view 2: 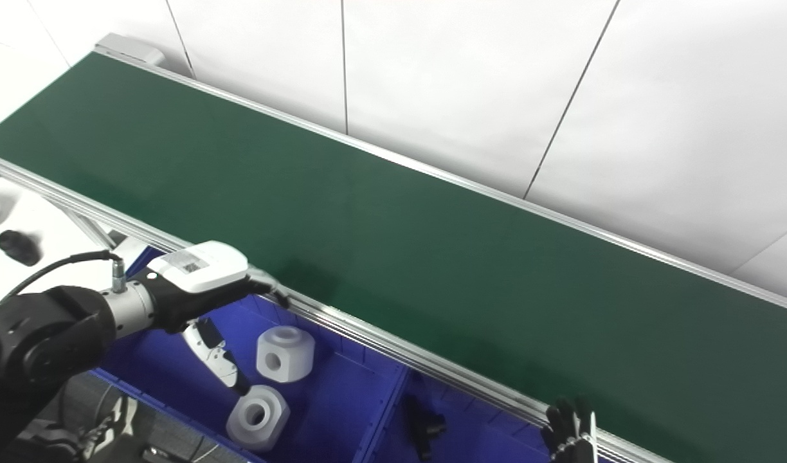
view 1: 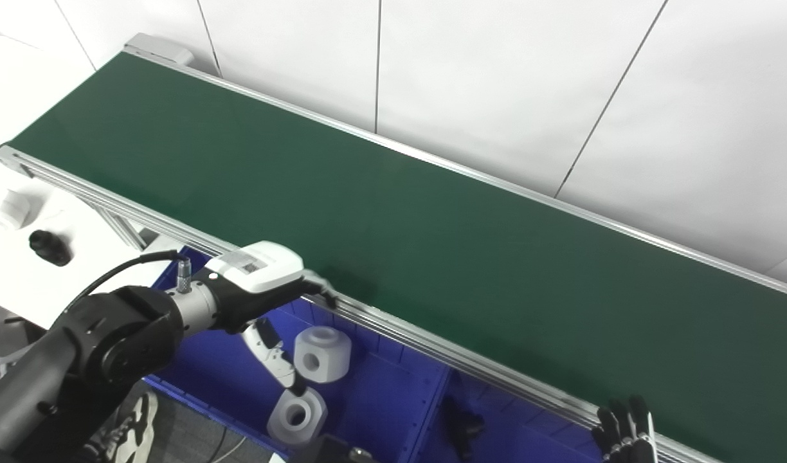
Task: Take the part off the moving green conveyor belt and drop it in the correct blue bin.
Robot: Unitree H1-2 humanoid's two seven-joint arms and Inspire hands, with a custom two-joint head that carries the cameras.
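At about nine o'clock, on a white table surface point(view 1: 20, 270), a small black cylindrical part point(view 1: 48, 247) is seen lying beside a white ring-shaped plastic piece point(view 1: 6, 209). The left hand point(view 1: 265, 283), black with a white back plate, is held over the near aluminium rail point(view 1: 393, 331) of the long dark green conveyor belt point(view 1: 393, 212); one finger point(view 1: 319, 289) is stretched out to the rail's edge while its thumb point(view 1: 274, 350) hangs down into the bin, so the hand is spread and nothing is pinched. A small square printed label is carried on the white plate, but its marks are too small to be read. Below the hand, at about seven o'clock, a blue plastic bin point(view 1: 380, 399) is seen, in which two white blocky plastic parts with round holes are held: one white part point(view 1: 323, 354) just right of the thumb and a second white part point(view 1: 297, 417) nearer the front wall. The belt runs from eleven o'clock to four o'clock and no part can be made out on it. Past the divider, a second blue bin compartment point(view 1: 515, 431) is seen holding a small black part point(view 1: 463, 426). At five o'clock, only the black fingertips of the right hand point(view 1: 622, 427) are shown above the bottom edge, slightly apart; whether anything is held cannot be told.
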